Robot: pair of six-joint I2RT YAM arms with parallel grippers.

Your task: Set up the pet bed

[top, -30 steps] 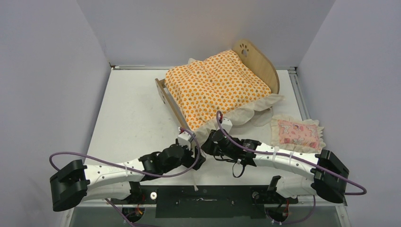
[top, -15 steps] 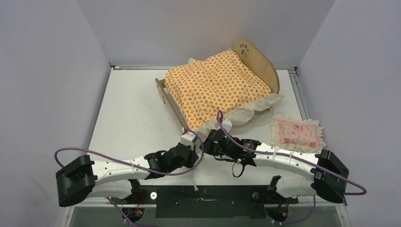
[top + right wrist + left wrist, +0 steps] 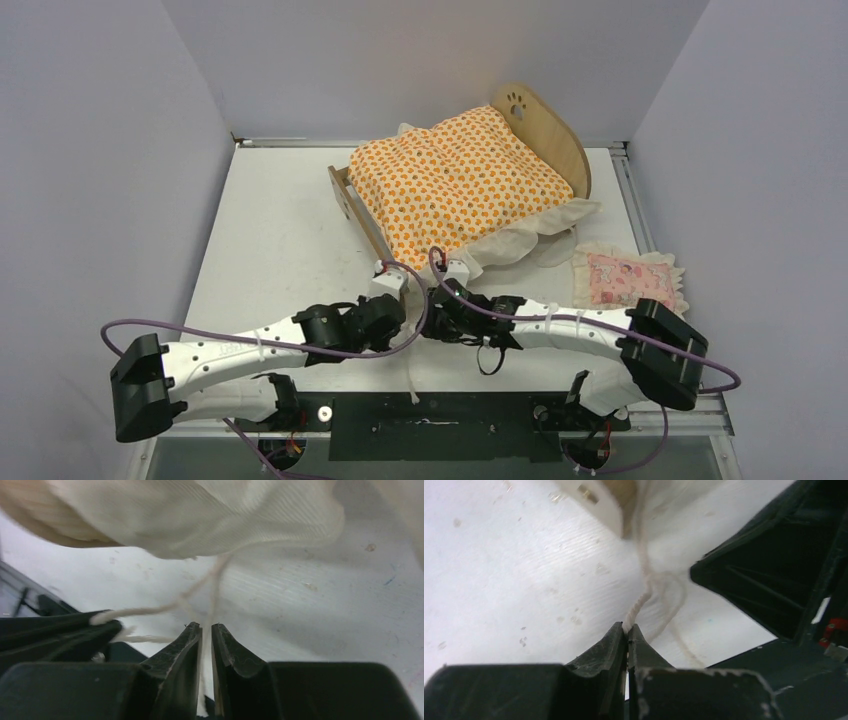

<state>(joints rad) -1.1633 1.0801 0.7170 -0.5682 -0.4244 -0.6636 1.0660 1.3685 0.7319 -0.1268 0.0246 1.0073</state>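
Jaws of the left gripper (image 3: 627, 627) and the right gripper (image 3: 206, 626) are both down low at the near corner of the pet bed (image 3: 548, 125), and each has a thin cream string by its tips

The pet bed sits far back on the table (image 3: 280, 230), a little to the right, with its round headboard at the back. The orange mattress (image 3: 455, 180) lies on top of the pet bed and covers nearly all of it, so that big part looks done. Its cream frill (image 3: 520, 235) hangs over the near side of the pet bed and looks messy. The small pink pillow (image 3: 625, 280) lies just to the right of the pet bed, not on it. I think what is left is to sort out the strings at the near corner, then put the pillow on the pet bed by the headboard

The left gripper's jaws are squeezed all the way shut and pinch the string (image 3: 636, 605) right at the tips. It runs from there up to the corner of the pet bed. The right gripper's jaws stand apart by just a thin crack. The other string (image 3: 214, 595) comes down from the frill into that crack, but I cannot tell if the jaws pinch it or if it lies loose
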